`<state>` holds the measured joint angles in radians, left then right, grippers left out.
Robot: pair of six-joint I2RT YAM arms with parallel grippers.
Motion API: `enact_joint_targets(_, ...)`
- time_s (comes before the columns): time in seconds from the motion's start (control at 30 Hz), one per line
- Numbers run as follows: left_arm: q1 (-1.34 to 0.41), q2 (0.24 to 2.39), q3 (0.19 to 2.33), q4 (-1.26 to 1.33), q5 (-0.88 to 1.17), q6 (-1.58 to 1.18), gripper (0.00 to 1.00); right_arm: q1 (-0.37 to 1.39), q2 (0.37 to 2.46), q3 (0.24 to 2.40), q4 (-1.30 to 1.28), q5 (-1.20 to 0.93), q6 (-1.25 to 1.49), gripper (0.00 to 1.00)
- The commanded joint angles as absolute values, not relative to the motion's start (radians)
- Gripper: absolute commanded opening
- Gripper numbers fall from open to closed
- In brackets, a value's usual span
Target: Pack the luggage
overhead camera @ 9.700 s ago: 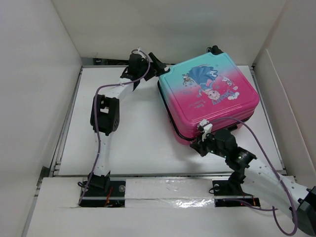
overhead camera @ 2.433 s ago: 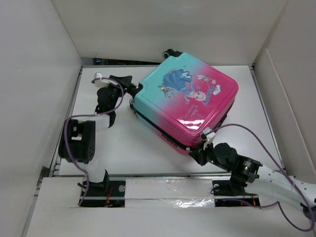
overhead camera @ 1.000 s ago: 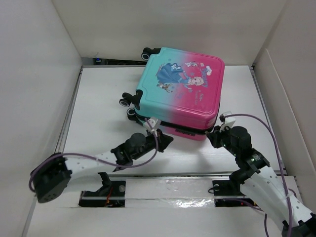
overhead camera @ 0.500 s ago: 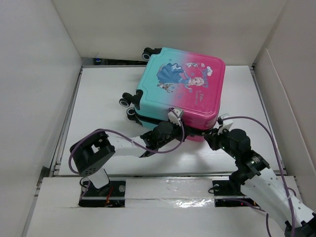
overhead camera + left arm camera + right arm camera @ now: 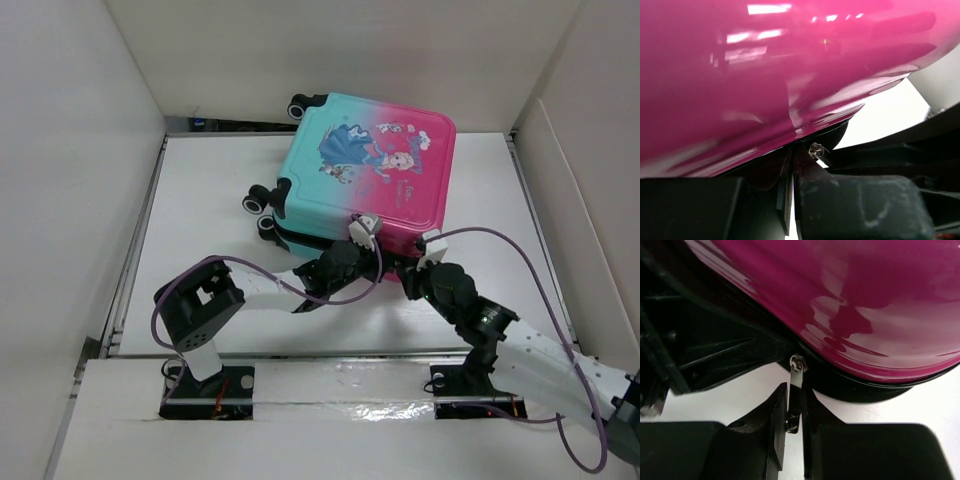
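Now, at the near pink edge of the luggage (image 5: 370,170), lying flat far-centre on the table (image 5: 200,200), the left gripper (image 5: 790,175) is pressed together, a zipper pull (image 5: 815,150) just beside its tips; whether it pinches anything is unclear. The right gripper (image 5: 794,407) clamps that same pull (image 5: 796,371). Draw it along the track (image 5: 865,390), level, untwisted. Luggage looks zipped; contents hidden.

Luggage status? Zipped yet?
Done: luggage lies flat, shell closed. In hand: right gripper pinches a zipper pull; left gripper is shut beside the same pull, grip unclear. Left: running the zipper; how far it is zipped isn't visible.
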<state>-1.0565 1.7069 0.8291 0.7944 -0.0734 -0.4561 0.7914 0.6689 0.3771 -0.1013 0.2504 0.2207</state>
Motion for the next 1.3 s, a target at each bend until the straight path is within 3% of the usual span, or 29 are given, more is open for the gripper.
enact_joint_targets(0.0,-1.043,1.672,0.842,0.862,-0.094,-0.476,0.0,0.897,0.803,0.39,0.294,0.046,0.344,0.0)
enact_joint_targets(0.03,-1.043,1.616,0.822,0.845,-0.098,-0.48,0.0,0.897,0.807,0.397,0.266,0.079,0.344,0.0)
enact_joint_targets(0.13,-1.02,1.447,0.726,0.761,-0.115,-0.5,0.28,0.897,0.699,0.391,0.152,0.214,0.316,0.0)
enact_joint_targets(0.17,-1.006,1.398,0.677,0.703,-0.118,-0.509,0.42,0.882,0.658,0.381,0.128,0.23,0.305,0.0)
enact_joint_targets(0.27,-0.924,1.218,0.618,0.554,-0.127,-0.576,0.6,0.819,0.542,0.367,0.034,0.189,0.285,0.0)
enact_joint_targets(0.37,-0.8,1.076,0.627,0.412,-0.117,-0.641,0.66,0.785,0.511,0.342,0.024,0.115,0.278,0.0)
enact_joint_targets(0.63,-0.412,0.917,0.655,0.266,-0.201,-0.712,0.74,0.776,0.569,0.347,0.026,0.055,0.264,0.0)
enact_joint_targets(0.8,-0.148,0.991,0.654,0.339,-0.02,-0.756,0.76,0.776,0.546,0.347,0.014,0.068,0.23,0.0)
enact_joint_targets(1.0,-0.133,1.176,0.727,0.44,0.144,-0.799,0.76,0.776,0.554,0.341,0.003,0.028,0.227,0.0)
enact_joint_targets(1.27,-0.156,1.291,0.796,0.488,0.147,-0.811,0.75,0.776,0.546,0.302,0.037,0.008,0.232,0.0)
